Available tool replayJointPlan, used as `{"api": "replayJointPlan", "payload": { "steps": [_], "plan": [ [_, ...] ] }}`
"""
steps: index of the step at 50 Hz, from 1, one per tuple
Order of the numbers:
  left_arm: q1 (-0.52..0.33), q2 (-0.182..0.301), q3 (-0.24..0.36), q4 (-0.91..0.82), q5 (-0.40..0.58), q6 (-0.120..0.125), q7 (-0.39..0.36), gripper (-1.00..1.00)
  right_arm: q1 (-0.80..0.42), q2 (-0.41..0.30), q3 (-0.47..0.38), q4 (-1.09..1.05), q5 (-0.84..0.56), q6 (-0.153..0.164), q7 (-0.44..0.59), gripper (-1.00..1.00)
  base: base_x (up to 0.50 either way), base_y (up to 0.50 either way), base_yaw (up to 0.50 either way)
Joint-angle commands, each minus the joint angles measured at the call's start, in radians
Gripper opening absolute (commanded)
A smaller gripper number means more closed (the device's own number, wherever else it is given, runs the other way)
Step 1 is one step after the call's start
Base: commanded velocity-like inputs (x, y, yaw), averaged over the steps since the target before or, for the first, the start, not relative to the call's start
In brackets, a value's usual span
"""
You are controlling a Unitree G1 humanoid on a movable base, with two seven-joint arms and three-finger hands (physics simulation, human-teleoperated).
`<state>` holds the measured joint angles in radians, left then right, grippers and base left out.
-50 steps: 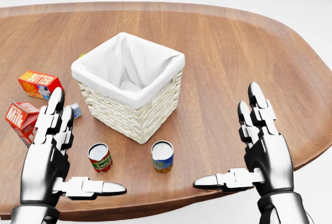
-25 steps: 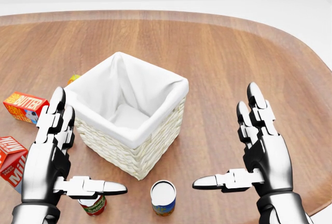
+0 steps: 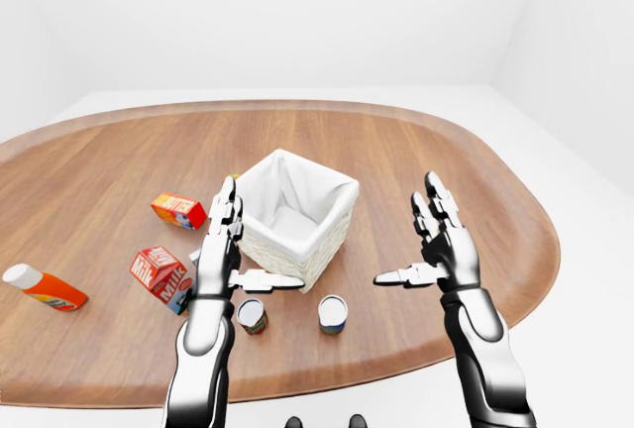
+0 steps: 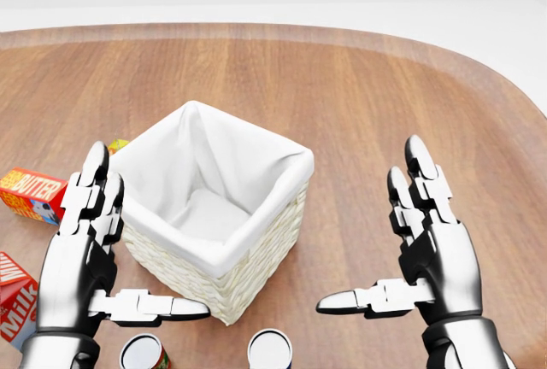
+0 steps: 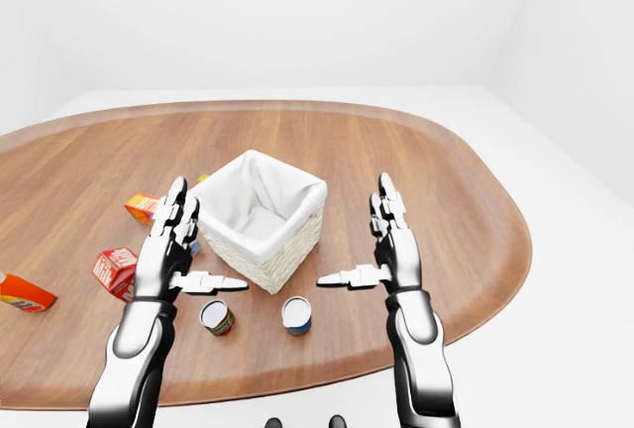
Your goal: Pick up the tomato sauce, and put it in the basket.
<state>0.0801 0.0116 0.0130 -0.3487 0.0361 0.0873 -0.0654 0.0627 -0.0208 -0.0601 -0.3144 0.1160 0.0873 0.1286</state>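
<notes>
The tomato sauce can (image 3: 252, 316), red-labelled with a white top, stands upright on the wooden table just below the basket; in the head view only its top (image 4: 144, 354) shows at the bottom edge. The wicker basket (image 3: 319, 250) with a white cloth liner holds nothing I can see. My left hand (image 4: 128, 241) is open, palm inward, above the can and beside the basket's left corner. My right hand (image 4: 372, 224) is open and empty to the right of the basket. Neither hand touches anything.
A second can (image 3: 333, 314) with a blue and yellow label stands right of the tomato sauce. A butter box (image 3: 179, 211), a milk carton (image 3: 161, 274) and an orange bottle (image 3: 45, 288) lie to the left. The table's near edge (image 3: 327, 374) runs just below the cans.
The head view has shifted: the basket, cans and boxes slid down and left in the picture, and the cans now sit at the bottom edge. Both hands keep their open pose.
</notes>
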Motion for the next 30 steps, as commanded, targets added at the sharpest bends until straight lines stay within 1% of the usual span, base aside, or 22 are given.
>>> {"api": "replayJointPlan", "payload": {
  "steps": [1, 13, 30],
  "plan": [
    [0.008, 0.001, 0.0, -0.006, 0.001, 0.0, -0.001, 1.0, 0.024, 0.001, 0.008, -0.009, -0.007, 0.0, 0.01, 1.0, 0.0, 0.0, 0.0],
    [0.016, 0.004, 0.005, -0.041, 0.018, 0.0, -0.002, 1.0, 0.01, 0.001, 0.005, 0.012, -0.018, 0.0, 0.003, 1.0, 0.0, 0.0, 0.0],
    [0.034, 0.009, -0.003, -0.097, 0.119, 0.0, -0.003, 1.0, 0.007, 0.001, 0.004, 0.015, -0.019, 0.0, -0.004, 1.0, 0.0, 0.0, 0.0]
  ]
}}
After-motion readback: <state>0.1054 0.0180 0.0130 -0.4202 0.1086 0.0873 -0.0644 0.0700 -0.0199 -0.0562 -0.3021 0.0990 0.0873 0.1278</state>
